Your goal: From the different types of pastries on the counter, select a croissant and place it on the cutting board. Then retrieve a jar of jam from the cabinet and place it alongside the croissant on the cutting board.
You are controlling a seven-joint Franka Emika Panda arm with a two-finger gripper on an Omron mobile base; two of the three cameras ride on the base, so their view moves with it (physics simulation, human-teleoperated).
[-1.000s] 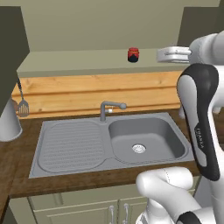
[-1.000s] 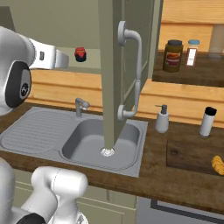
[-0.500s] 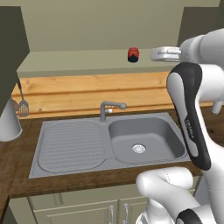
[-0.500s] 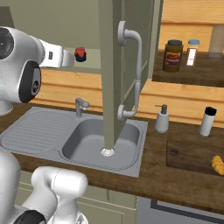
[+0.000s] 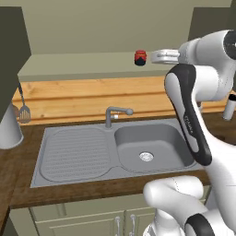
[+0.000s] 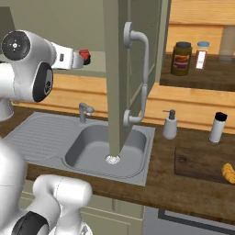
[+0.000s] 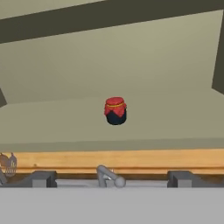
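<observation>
Left base view
Jar (image 5: 140, 57): upright on the pale cabinet (image 5: 92, 62) shelf, above the sink (image 5: 115, 150).
Gripper (image 5: 156, 56): level with the jar, just to its right, not touching.

Right base view
Croissant (image 6: 227, 173): lies on the board (image 6: 202, 163), at its right end.
Jar (image 6: 84, 57): part hidden behind the hand.
Door (image 6: 128, 69): hangs open over the sink (image 6: 87, 144).

Hand view
Fingertips (image 7: 41, 179): spread wide, nothing between them.
Jar (image 7: 115, 110): centred ahead, on the shelf, apart from the tips.
</observation>
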